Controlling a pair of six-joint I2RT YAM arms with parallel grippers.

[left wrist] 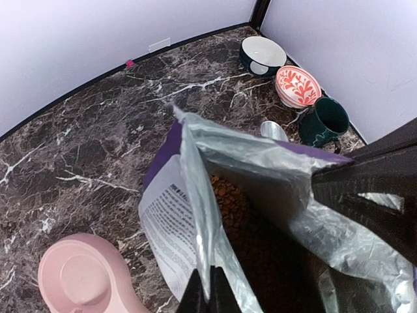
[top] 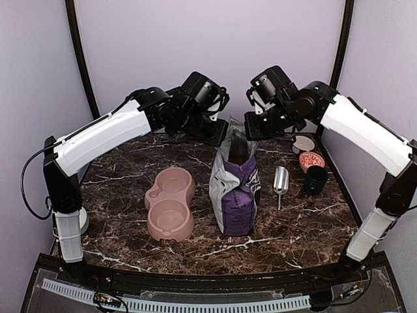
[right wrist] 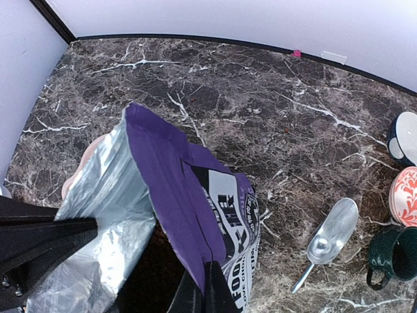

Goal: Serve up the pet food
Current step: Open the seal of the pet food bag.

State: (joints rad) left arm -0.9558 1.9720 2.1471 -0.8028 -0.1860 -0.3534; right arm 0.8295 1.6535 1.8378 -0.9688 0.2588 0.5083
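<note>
Top external view has the pet food bag [top: 234, 189] standing upright on the marble table [top: 130, 241], between the pink double bowl [top: 171, 203] and the metal scoop [top: 281, 180]. Through the left wrist camera I see my left gripper [left wrist: 208, 290] pinched shut on the foil-lined lip of the bag's mouth. The right gripper [right wrist: 204, 290] is clamped likewise on the opposite, purple printed wall. Between them the mouth gapes, and the kibble [left wrist: 229, 203] sits down inside the bag. Both hollows of the bowl look bare, and the scoop lies apart from either arm. I judge we're early: bag opened, nothing served yet; scooping or pouring into the bowl remains.
</note>
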